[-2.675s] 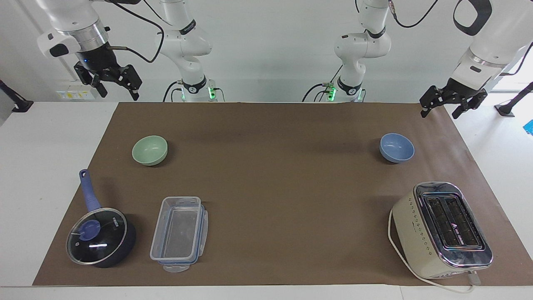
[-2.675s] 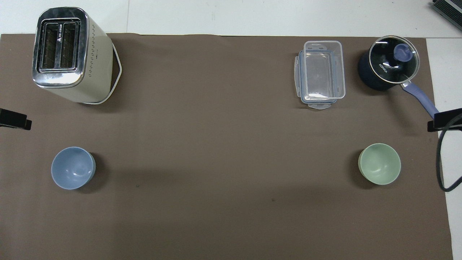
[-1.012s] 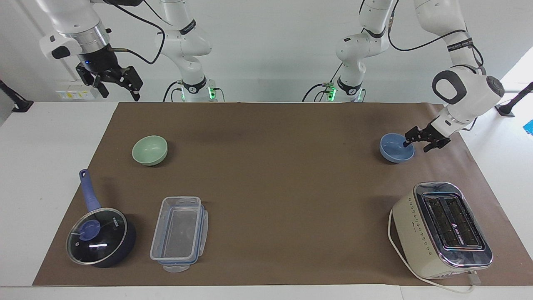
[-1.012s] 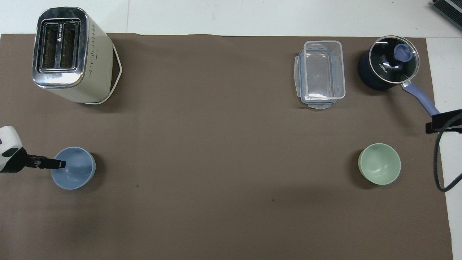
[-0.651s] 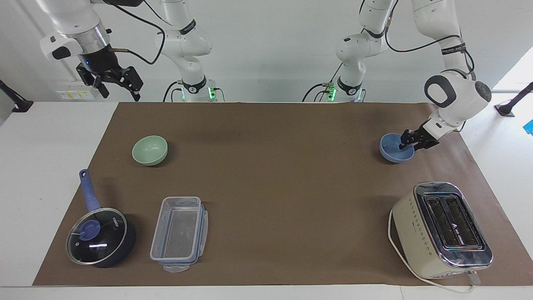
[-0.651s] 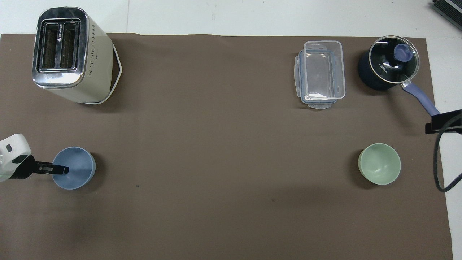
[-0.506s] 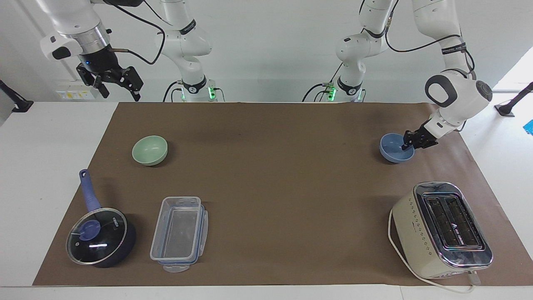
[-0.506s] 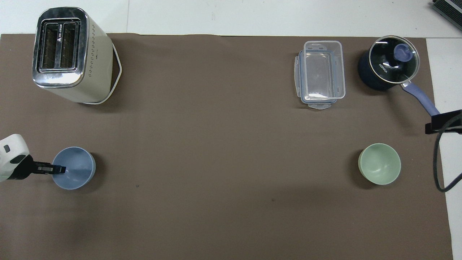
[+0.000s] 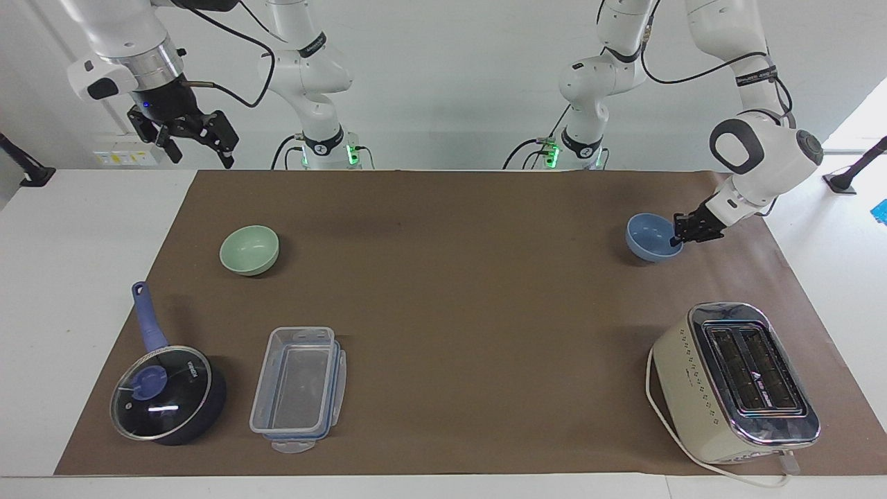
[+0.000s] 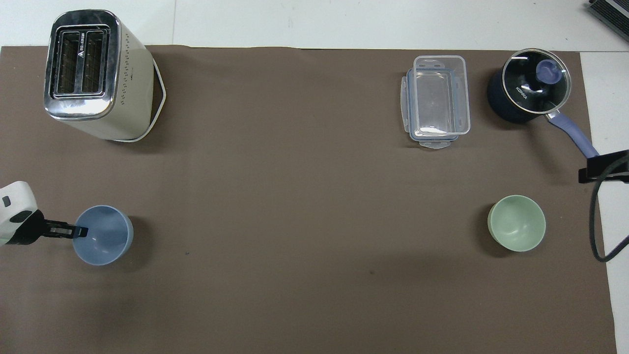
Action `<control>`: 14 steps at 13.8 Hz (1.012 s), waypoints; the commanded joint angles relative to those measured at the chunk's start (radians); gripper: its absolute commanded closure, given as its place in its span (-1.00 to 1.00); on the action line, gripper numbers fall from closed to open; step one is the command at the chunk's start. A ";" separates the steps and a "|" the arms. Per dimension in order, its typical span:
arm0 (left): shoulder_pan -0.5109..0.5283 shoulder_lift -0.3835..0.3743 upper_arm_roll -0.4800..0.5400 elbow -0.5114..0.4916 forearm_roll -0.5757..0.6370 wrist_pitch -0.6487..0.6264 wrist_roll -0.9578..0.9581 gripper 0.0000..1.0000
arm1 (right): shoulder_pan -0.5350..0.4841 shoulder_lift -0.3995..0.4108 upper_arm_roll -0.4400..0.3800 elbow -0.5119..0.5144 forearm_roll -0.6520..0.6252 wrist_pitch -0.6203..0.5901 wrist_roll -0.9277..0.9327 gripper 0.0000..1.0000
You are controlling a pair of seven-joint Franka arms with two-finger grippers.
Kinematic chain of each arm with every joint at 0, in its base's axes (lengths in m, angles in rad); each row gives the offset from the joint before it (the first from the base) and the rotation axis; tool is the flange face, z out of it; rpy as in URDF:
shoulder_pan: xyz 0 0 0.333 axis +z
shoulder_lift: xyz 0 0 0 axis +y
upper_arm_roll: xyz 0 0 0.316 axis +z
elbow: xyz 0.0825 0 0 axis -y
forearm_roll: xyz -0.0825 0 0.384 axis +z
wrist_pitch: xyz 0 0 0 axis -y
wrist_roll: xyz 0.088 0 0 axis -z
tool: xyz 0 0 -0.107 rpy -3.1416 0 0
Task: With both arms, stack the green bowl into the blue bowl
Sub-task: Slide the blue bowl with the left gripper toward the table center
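Note:
The periwinkle-blue bowl (image 9: 648, 239) is at the left arm's end of the table, tilted and raised slightly off the brown mat; it also shows in the overhead view (image 10: 105, 241). My left gripper (image 9: 678, 239) is shut on the bowl's rim at the side toward the table's end, and shows in the overhead view too (image 10: 81, 231). The pale green bowl (image 9: 249, 249) sits upright on the mat at the right arm's end, also in the overhead view (image 10: 517, 229). My right gripper (image 9: 186, 142) waits open, high over the table's edge near that end.
A cream toaster (image 9: 734, 381) stands farther from the robots than the blue bowl. A clear plastic container (image 9: 299, 388) and a dark-blue lidded saucepan (image 9: 166, 395) lie farther from the robots than the green bowl. The brown mat (image 9: 450, 291) covers the table.
My left gripper came down to the blue bowl, shut on its rim, and has lifted and tilted it slightly toward the table's middle. The right arm and green bowl have not moved.

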 commanded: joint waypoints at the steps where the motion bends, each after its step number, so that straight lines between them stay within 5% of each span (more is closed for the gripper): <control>1: -0.082 -0.067 -0.002 0.015 -0.019 -0.044 -0.007 1.00 | -0.011 -0.033 0.007 -0.043 0.012 0.026 0.008 -1.00; 10: -0.530 -0.108 -0.005 0.015 -0.006 -0.010 -0.625 1.00 | -0.011 -0.033 0.007 -0.043 0.012 0.026 0.008 -1.00; 14: -0.748 -0.039 -0.011 0.015 -0.006 0.184 -0.910 1.00 | -0.011 -0.033 0.007 -0.043 0.012 0.026 0.008 -1.00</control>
